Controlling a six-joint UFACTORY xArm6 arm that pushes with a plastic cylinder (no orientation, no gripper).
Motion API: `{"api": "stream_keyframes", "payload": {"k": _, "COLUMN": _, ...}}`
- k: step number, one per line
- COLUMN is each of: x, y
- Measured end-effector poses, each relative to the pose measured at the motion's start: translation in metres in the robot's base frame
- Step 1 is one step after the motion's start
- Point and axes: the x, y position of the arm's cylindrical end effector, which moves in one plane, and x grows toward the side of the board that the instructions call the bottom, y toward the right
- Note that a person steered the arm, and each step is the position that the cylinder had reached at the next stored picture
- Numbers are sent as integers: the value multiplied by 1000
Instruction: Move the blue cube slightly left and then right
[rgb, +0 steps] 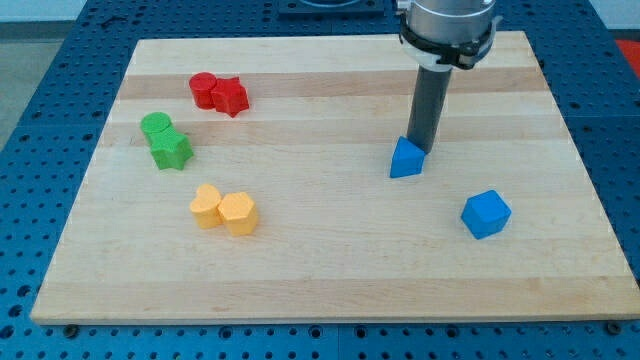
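The blue cube (486, 214) sits on the wooden board (330, 270) toward the view's lower right. A blue triangular block (405, 159) lies up and to the left of it. My tip (419, 150) is at the upper right edge of the blue triangular block, touching or nearly touching it. My tip is above and to the left of the blue cube, well apart from it.
Two red blocks (219, 93) sit together at the view's upper left. Two green blocks (166, 139) sit at the left. Two yellow blocks (224, 209) sit left of centre. The board rests on a blue perforated table (40, 60).
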Motion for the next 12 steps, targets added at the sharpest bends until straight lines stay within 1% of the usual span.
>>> {"api": "stream_keyframes", "payload": {"k": 1, "x": -15, "y": 29}}
{"api": "stream_keyframes", "payload": {"k": 2, "x": -11, "y": 104}}
{"api": "stream_keyframes", "payload": {"k": 3, "x": 21, "y": 170}}
{"api": "stream_keyframes", "payload": {"k": 4, "x": 62, "y": 192}}
{"api": "stream_keyframes", "payload": {"k": 5, "x": 89, "y": 187}}
{"api": "stream_keyframes", "payload": {"k": 6, "x": 89, "y": 153}}
{"api": "stream_keyframes", "payload": {"k": 7, "x": 94, "y": 136}}
{"api": "stream_keyframes", "payload": {"k": 8, "x": 108, "y": 127}}
{"api": "stream_keyframes", "payload": {"k": 9, "x": 108, "y": 86}}
{"api": "stream_keyframes", "payload": {"k": 10, "x": 97, "y": 29}}
{"api": "stream_keyframes", "payload": {"k": 11, "x": 84, "y": -11}}
{"api": "stream_keyframes", "payload": {"k": 12, "x": 101, "y": -12}}
